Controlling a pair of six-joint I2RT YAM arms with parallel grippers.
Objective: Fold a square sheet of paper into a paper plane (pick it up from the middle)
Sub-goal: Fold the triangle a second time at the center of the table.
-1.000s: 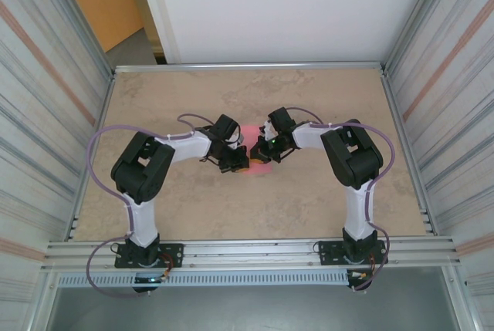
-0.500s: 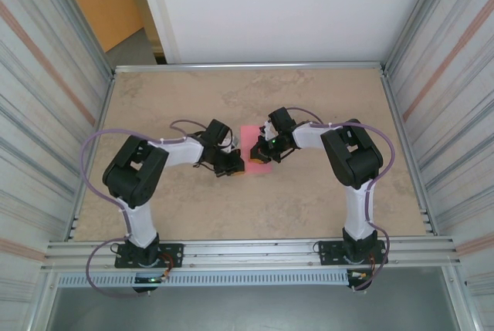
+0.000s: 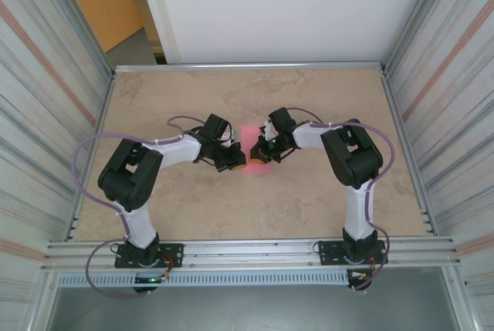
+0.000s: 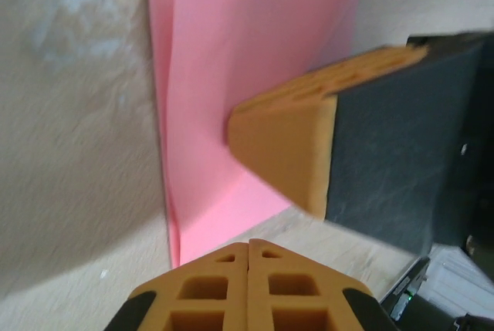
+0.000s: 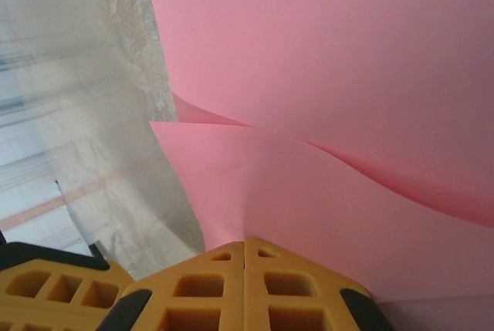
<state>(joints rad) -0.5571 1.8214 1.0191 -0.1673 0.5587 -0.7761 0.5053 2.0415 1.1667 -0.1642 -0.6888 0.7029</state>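
The square sheet of paper [image 3: 252, 136] lies at the table's middle as a pink folded piece; in the left wrist view the paper [image 4: 231, 61] shows a crease near its left edge. My right gripper [image 3: 258, 151] is shut, its orange tip [image 4: 266, 142] resting on the paper's surface. In the right wrist view the right gripper [image 5: 245, 243] meets a curved, slightly raised flap of paper [image 5: 332, 192]. My left gripper [image 3: 236, 163] is shut with nothing in it, and it [image 4: 248, 246] hovers just off the paper's near corner, over bare table.
The beige tabletop [image 3: 309, 200] is walled by metal rails at left, right and back. Both arms reach inward and nearly meet at the paper. The left fingers [image 5: 54, 285] sit close beside the right ones.
My left gripper has risen off the paper's left part, and its elbow has swung outward. More pink paper shows. The right arm has not moved.
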